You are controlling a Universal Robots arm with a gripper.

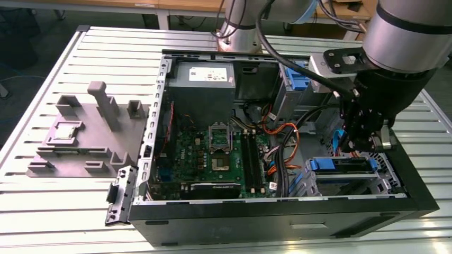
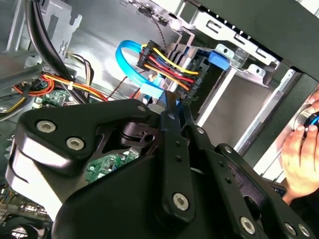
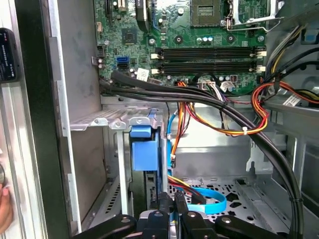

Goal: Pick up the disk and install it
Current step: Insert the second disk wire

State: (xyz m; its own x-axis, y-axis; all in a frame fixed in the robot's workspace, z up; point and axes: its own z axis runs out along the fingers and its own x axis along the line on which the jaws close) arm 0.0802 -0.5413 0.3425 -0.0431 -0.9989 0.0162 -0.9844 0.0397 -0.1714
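The open computer case (image 1: 282,206) filled the exterior view's centre on the slatted bench (image 1: 71,211). At right, the hand (image 1: 367,145) hung above the disk (image 1: 342,165) (blue-framed, seated in its bay), fingers (image 3: 172,206) pressed together on nothing.

Even overhead light — case interior (image 1: 211,106) shadowed, glare on metal wall (image 2: 94,35), foreground linkage soft.

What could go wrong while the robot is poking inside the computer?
1. The pincer sits close to the blue cable and coloured wires; it might snag them.
2. A person's hand is beside the case; the arm could bump it.
3. The disk could jam crooked in its bay.
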